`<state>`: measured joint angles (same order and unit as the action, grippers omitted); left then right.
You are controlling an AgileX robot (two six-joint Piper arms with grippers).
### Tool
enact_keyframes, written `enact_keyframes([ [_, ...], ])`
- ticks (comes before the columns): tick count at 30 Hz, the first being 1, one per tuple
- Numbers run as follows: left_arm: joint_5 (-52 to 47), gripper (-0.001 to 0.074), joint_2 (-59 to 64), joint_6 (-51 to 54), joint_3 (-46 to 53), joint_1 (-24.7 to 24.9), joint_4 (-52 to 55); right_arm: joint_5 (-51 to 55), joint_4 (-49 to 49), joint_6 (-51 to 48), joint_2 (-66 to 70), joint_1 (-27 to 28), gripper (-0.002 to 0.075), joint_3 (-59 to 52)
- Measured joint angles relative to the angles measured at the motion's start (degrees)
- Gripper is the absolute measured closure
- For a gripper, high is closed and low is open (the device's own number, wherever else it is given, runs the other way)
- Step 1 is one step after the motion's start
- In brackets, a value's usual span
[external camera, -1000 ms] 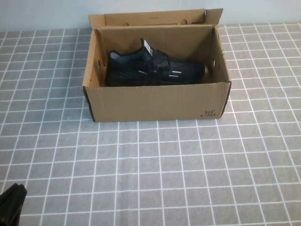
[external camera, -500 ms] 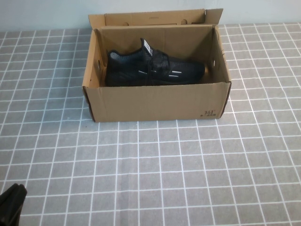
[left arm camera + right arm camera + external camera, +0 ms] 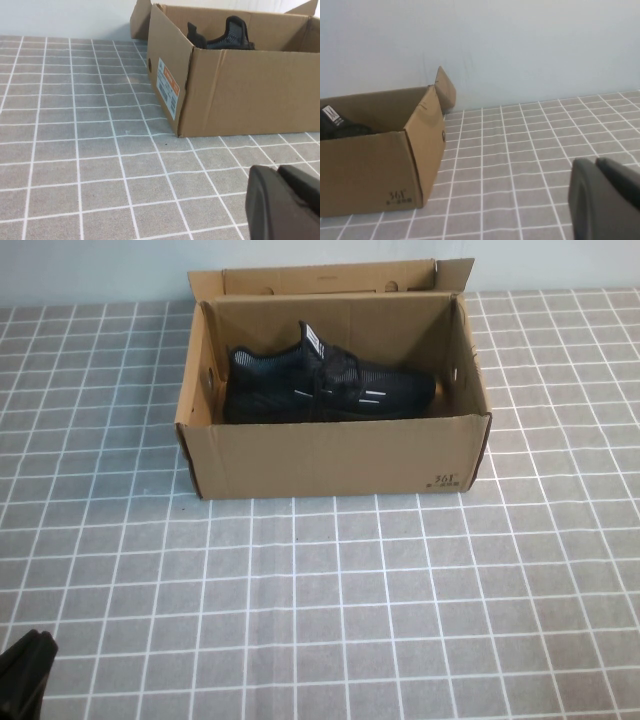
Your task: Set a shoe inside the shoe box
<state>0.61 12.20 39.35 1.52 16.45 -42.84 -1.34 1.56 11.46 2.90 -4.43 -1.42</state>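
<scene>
The black knit shoe (image 3: 320, 385) lies on its side inside the open brown shoe box (image 3: 330, 455), toe toward the right, white tongue label up. The box flap lid stands open at the back. My left gripper (image 3: 25, 675) is parked at the table's near left corner, far from the box, shut and empty; the left wrist view shows it (image 3: 276, 169) with the box (image 3: 240, 95) and shoe (image 3: 232, 35) ahead. My right gripper (image 3: 596, 161) is out of the high view; it is shut and empty, right of the box (image 3: 365, 170).
The box stands on a grey tablecloth with a white grid (image 3: 350, 600). A pale wall (image 3: 520, 45) runs behind the table's far edge. An orange and white label (image 3: 167, 87) is on the box's left end.
</scene>
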Motion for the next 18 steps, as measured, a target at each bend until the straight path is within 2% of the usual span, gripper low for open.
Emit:
enact_keyframes([
  [9, -0.6, 0.0736, 0.0, 0.2, 0.0, 0.0, 0.0, 12.8, 0.0, 0.0, -3.3, 0.1, 0.0742, 0.0],
  [18, -0.6, 0.0736, 0.0, 0.2, 0.0, 0.0, 0.0, 16.1, -0.1, -0.7, -3.3, -0.5, 0.0742, 0.0],
])
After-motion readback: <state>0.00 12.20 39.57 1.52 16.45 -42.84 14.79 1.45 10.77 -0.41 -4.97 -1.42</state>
